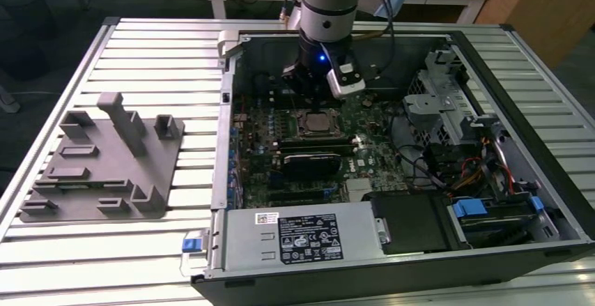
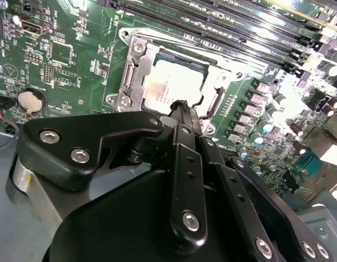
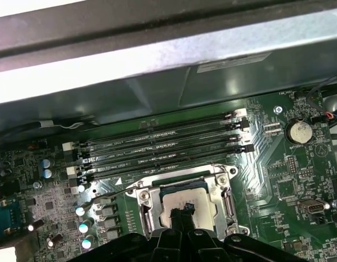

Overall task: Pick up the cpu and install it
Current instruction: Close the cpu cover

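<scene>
The cpu (image 1: 317,119), a small square chip with a silvery top, lies flat inside the metal-framed socket (image 2: 137,65) on the green motherboard of the open computer case. Both wrist views show the cpu (image 2: 171,82) (image 3: 182,203) seated within the socket frame. My gripper (image 1: 311,93) hangs over the board just behind the socket in the exterior view. Its black fingers meet in one narrow tip (image 2: 182,107) (image 3: 185,210) just above the chip's near edge, with nothing between them. The tip hides part of the cpu.
A large grey fixture block (image 1: 102,163) sits on the slatted table at the exterior view's left. Memory slots (image 3: 163,144) run beside the socket, with the case wall (image 3: 157,60) beyond. A power supply (image 1: 297,236) and a drive cage (image 1: 446,104) crowd the case.
</scene>
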